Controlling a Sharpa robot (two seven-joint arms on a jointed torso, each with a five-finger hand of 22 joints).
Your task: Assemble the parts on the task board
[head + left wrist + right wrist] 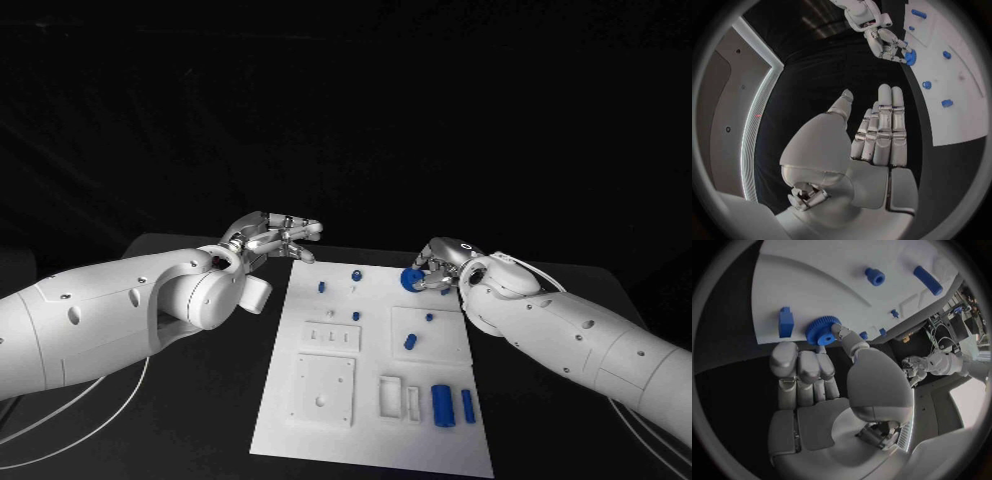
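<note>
The white task board (368,440) lies in the middle of the black table. At its far right part my right hand (444,262) pinches a blue gear (414,279) between thumb and fingers, low over the board. In the right wrist view the gear (822,331) sits at the thumb tip, beside a small blue block (786,321) on the board (817,280). My left hand (274,235) hovers off the board's far left corner, fingers (882,125) stretched out straight and holding nothing. The left wrist view also shows the right hand (886,42) on the gear (909,57).
Small blue pegs (355,273) (322,287) stand at the board's far end, and two more (427,318) (410,341) in the right middle. A thick blue cylinder (443,405) and a thin blue bar (469,405) lie near the front right. White recessed plates (325,388) occupy the left.
</note>
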